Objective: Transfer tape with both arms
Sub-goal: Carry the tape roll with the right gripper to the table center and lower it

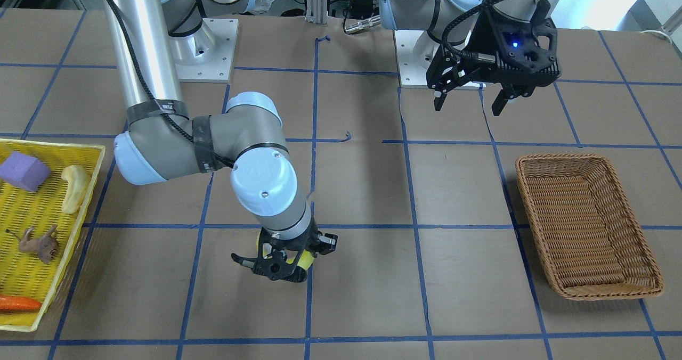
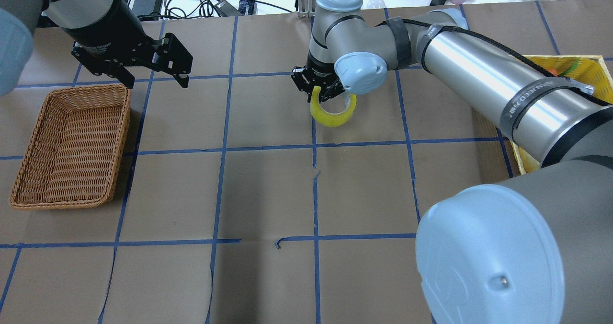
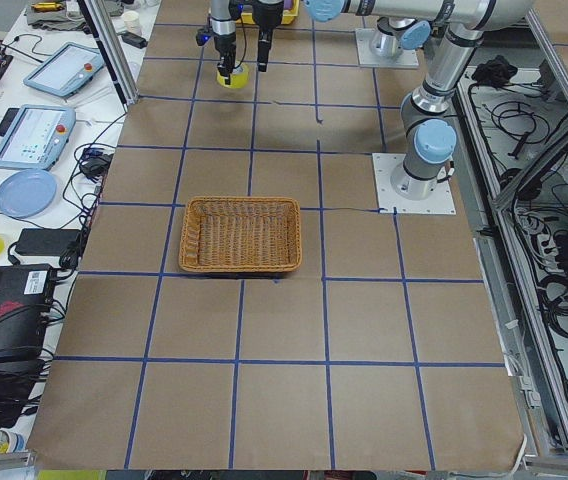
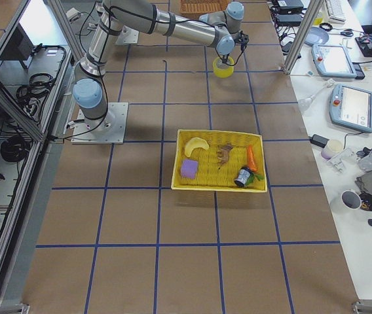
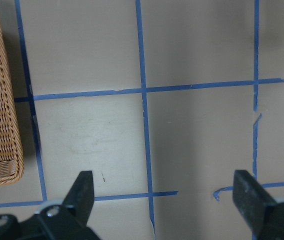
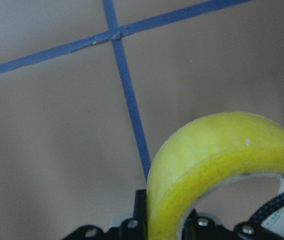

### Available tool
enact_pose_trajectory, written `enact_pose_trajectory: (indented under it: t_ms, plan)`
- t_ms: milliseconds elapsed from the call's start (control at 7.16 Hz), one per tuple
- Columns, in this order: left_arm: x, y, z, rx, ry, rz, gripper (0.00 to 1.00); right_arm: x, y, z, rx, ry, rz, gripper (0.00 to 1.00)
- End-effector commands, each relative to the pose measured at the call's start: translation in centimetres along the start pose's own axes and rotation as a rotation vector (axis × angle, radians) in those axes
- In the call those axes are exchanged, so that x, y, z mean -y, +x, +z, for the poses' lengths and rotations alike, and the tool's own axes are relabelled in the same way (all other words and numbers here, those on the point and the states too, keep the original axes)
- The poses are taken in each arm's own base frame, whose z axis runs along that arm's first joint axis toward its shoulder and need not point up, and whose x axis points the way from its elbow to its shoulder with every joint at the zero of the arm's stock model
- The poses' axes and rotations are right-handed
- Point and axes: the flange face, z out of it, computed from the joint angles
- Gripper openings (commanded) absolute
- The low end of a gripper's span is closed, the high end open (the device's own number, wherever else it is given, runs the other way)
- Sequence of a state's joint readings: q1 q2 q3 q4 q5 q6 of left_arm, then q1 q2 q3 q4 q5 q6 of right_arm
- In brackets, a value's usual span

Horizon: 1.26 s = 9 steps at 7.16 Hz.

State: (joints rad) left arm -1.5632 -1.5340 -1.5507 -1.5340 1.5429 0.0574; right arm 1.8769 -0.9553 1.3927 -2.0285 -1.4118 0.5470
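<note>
Right gripper (image 2: 320,93) clamped on wall of tape (image 2: 335,118), roll roughly flat over table (image 2: 268,190); left gripper (image 2: 157,78) hung above table, jaws spread wide, near wicker basket (image 2: 91,90).

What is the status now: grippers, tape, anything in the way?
Right gripper shut on tape. Left gripper open, empty, near basket. No obstacle seen between grippers.

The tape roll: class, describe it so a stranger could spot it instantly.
Find the brown table with blue grid lines. Near its middle, the right claw pinches the tape roll. It is the only yellow-green ring, far from the wicker basket.
</note>
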Motion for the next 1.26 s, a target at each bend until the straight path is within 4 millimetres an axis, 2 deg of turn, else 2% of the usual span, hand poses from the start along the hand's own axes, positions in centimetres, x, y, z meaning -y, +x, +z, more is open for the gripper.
enact_pose_trajectory:
  t_ms: [0, 140, 279, 419, 559, 699, 838, 978, 1118]
  plan:
    - [0.0, -0.1, 0.0, -0.001, 0.000, -0.002, 1.00, -8.4, -3.4, 2.4, -0.103, -0.116, -0.022, 0.00]
    - [0.0, -0.1, 0.0, -0.001, 0.000, -0.002, 1.00, -12.2, -3.7, 2.4, -0.130, -0.147, -0.012, 0.00]
    - [0.0, -0.1, 0.0, 0.000, 0.000, -0.001, 1.00, -16.0, -3.1, 3.8, -0.180, -0.175, -0.045, 0.00]
    - [0.0, -0.1, 0.0, -0.001, 0.000, -0.002, 1.00, -17.8, -1.1, 3.4, -0.207, -0.168, -0.054, 0.00]
    - [-0.1, 0.0, 0.2, -0.002, -0.005, -0.001, 1.00, -19.0, 0.2, 4.4, -0.200, -0.141, -0.061, 0.00]
    - [0.0, -0.1, 0.3, -0.001, -0.005, -0.004, 1.00, -19.6, 1.0, 6.1, -0.175, -0.103, -0.068, 0.06]
    - [0.0, -0.1, 0.3, -0.001, -0.005, -0.004, 1.00, -20.7, 1.9, 7.0, -0.203, -0.098, -0.077, 0.20]
    - [0.0, -0.1, 0.3, -0.001, -0.005, -0.005, 1.00, -20.4, 1.6, 7.0, -0.190, -0.082, -0.079, 0.44]
    - [-0.1, 0.0, 0.3, -0.002, -0.006, -0.002, 1.00, -20.0, 1.2, 6.4, -0.160, -0.040, -0.087, 0.99]
